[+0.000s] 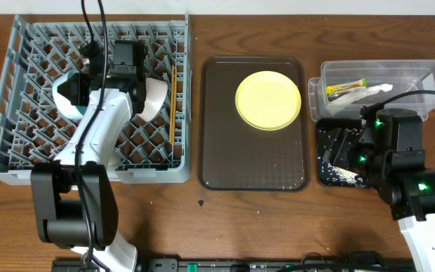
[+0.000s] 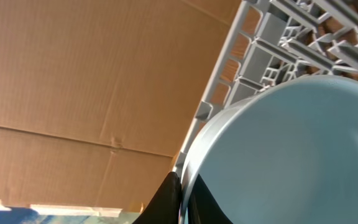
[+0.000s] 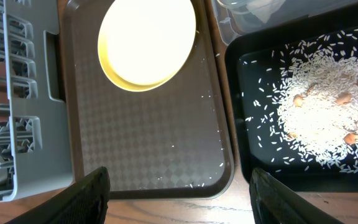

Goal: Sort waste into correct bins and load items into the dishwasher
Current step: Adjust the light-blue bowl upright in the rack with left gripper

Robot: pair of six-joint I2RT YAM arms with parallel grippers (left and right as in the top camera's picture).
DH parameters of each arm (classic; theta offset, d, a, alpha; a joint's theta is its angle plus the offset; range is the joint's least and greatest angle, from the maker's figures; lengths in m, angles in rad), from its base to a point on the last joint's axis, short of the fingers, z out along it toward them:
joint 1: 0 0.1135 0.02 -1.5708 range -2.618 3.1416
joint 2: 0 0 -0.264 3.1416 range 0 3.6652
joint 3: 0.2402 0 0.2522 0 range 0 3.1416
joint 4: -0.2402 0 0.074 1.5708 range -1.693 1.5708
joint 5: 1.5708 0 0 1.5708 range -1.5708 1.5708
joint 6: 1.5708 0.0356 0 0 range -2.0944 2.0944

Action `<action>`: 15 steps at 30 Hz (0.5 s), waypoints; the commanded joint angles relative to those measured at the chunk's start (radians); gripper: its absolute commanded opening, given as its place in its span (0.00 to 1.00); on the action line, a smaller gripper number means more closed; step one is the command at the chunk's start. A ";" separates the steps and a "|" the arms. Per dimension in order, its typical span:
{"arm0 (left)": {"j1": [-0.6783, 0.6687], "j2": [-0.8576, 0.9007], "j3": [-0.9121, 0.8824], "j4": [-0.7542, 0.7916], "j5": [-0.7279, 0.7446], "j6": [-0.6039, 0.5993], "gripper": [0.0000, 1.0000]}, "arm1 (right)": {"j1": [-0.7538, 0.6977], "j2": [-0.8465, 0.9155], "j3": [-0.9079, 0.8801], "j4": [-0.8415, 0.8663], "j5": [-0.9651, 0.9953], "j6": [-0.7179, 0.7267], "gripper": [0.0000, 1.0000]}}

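My left gripper [image 1: 89, 81] is shut on the rim of the light-blue bowl [image 1: 65, 102] over the grey dish rack [image 1: 21, 98]. The left wrist view shows the fingers [image 2: 182, 199] pinching the bowl's rim [image 2: 291, 149]. A white bowl [image 1: 155, 94] and the chopsticks [image 1: 174, 102] lie in the rack. The yellow plate [image 1: 269, 100] sits on the brown tray. My right gripper [image 3: 179, 199] is open and empty near the tray's right edge. The clear tub [image 1: 421, 75] holds the green-and-orange wrapper [image 1: 346, 88] and the white wrapper [image 1: 374, 91]. Rice scraps [image 3: 322, 118] lie in the black tray [image 3: 247, 155].
The dark brown serving tray [image 1: 254, 162] lies between the rack and the bins, with a few stray rice grains [image 3: 194, 183] on it. The right arm body [image 1: 421, 189] covers part of the black tray. Brown cardboard [image 2: 73, 74] shows beyond the rack in the left wrist view.
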 commanded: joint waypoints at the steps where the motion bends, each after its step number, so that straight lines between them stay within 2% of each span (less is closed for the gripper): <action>1: 0.004 0.003 0.004 0.005 -0.088 0.010 0.07 | -0.008 0.000 0.005 -0.003 0.005 0.003 0.70; 15: -0.024 0.004 -0.069 0.039 -0.047 0.005 0.07 | -0.008 0.000 0.005 -0.004 0.005 0.003 0.70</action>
